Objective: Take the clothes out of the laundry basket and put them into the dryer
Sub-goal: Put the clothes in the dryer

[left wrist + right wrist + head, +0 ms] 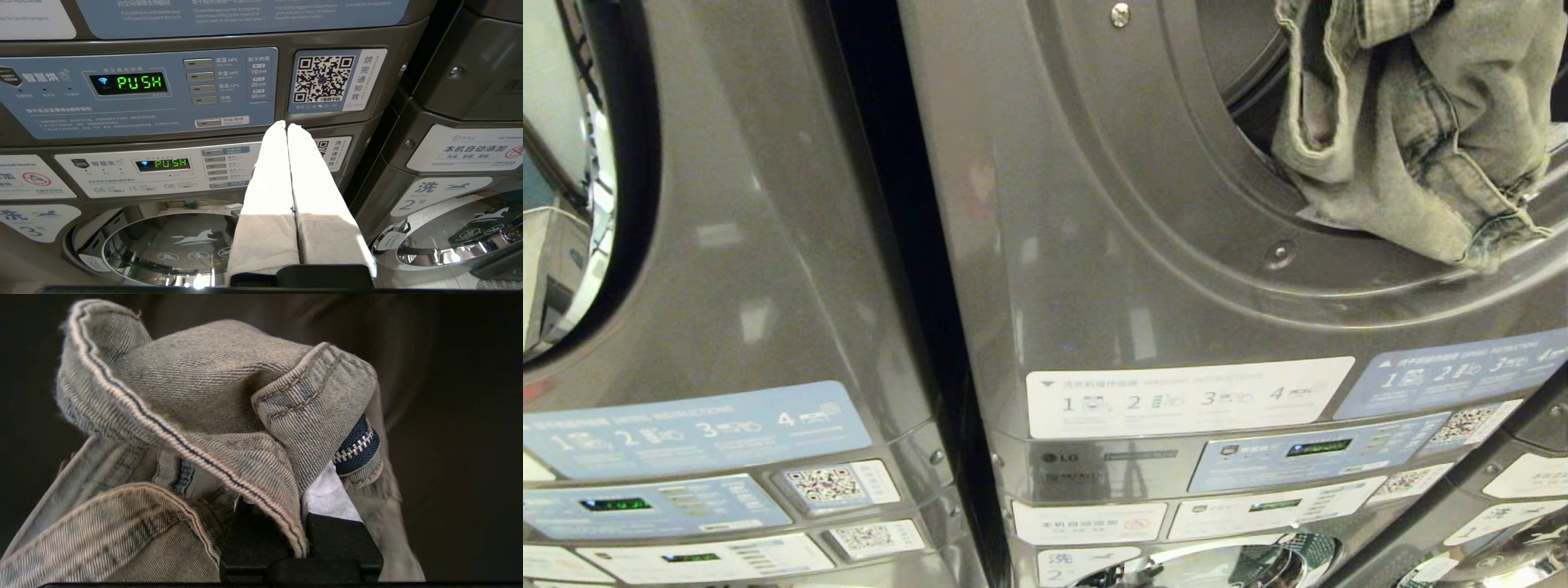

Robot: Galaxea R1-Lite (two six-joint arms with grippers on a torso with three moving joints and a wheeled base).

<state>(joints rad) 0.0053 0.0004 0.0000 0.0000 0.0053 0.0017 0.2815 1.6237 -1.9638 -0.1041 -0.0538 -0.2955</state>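
A grey denim garment (1405, 122) of the clothes hangs over the lower rim of the dryer (1143, 204) and into its round opening, at the upper right of the head view. In the right wrist view my right gripper (300, 522) is shut on a fold of this garment (196, 400); a seam edge runs down between the black finger bases. One white pad (327, 498) shows beside a dark zipper, and dark space lies beyond. My left gripper (286, 124) is shut and empty, parked pointing at the control panels of the left stack. The laundry basket is out of view.
A second grey stack (727, 269) stands to the left, with a dark gap (907, 245) between the two machines. Control panels with green displays (1319, 447) and labels run below the dryer. Chrome washer doors (171, 245) sit lower down.
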